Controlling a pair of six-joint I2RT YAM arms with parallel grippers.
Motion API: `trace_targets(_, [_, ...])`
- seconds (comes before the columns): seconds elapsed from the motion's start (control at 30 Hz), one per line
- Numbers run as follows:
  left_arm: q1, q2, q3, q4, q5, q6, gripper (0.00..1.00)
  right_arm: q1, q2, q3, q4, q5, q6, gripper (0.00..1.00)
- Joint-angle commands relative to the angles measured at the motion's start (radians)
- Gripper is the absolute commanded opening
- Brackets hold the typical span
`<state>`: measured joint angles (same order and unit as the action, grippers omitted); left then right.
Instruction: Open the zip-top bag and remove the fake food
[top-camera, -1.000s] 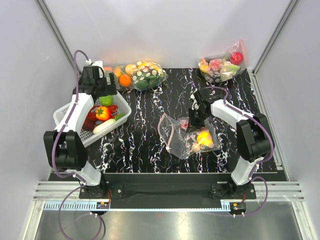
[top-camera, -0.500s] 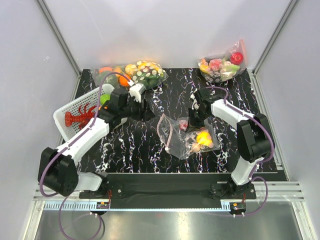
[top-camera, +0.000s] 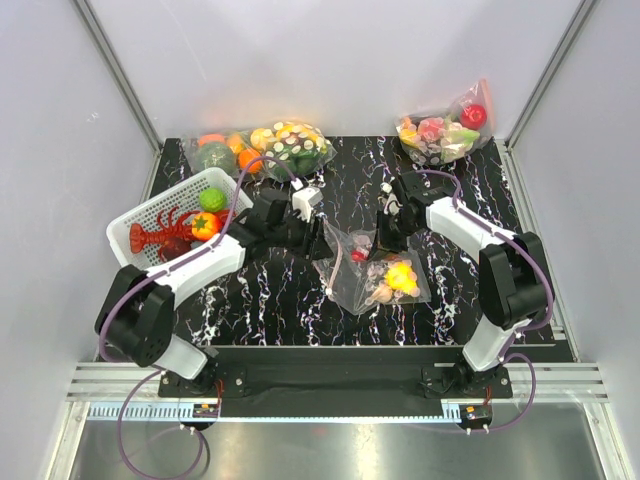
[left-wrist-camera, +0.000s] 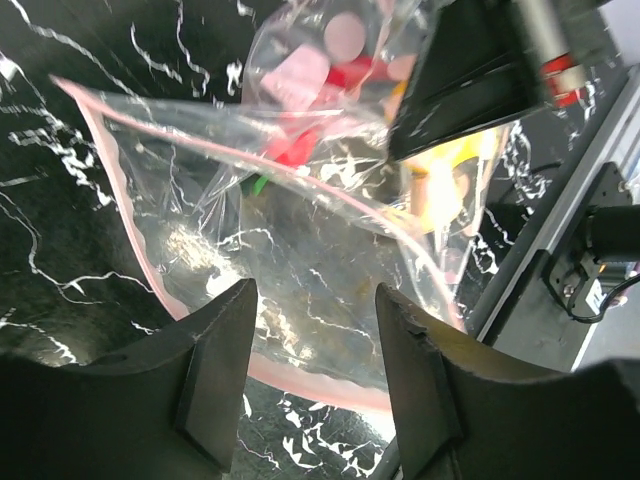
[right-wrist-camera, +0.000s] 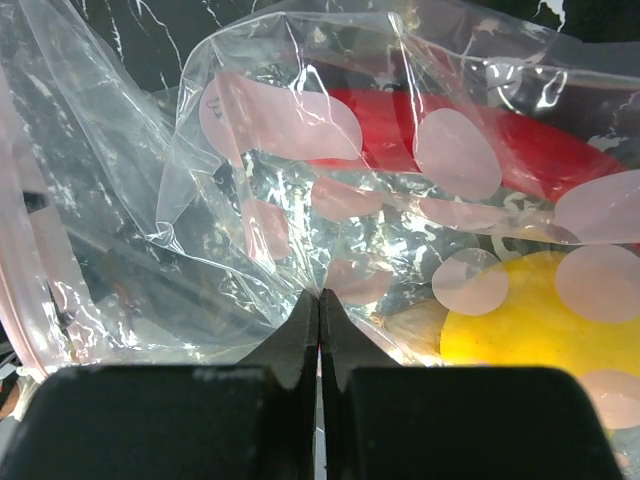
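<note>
Top looks down; wrists close, sharing zip-top bag (left-wrist-camera: 310, 270).

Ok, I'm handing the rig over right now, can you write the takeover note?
Left gripper: open, at the gaping mouth of the zip-top bag, gripping nothing.
Right gripper: shut, pinching a fold of the bag's plastic.
Done: bag is unzipped, lying mid-table.
Yellow fruit, red piece and tan piece are inside it; a green fruit sits in the basket.
Left to do: pull those three pieces out.
</note>
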<state>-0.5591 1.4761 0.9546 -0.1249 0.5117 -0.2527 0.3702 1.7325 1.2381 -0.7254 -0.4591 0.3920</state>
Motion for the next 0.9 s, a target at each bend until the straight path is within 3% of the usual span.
trace_targets(0.0, [-0.004, 0.012, -0.008, 0.076, -0.007, 0.004, 0.55, -0.010, -0.050, 0.035, 0.020, -0.032, 0.015, 0.00])
trace_targets(0.47, [-0.082, 0.173, 0.033, 0.120, -0.018, 0.017, 0.55, -0.017, -0.077, 0.034, 0.061, -0.119, 0.057, 0.00])
trace_targets(0.87, [-0.128, 0.225, -0.037, 0.286, -0.101, -0.056, 0.58, -0.027, -0.053, -0.029, 0.146, -0.228, 0.114, 0.00])
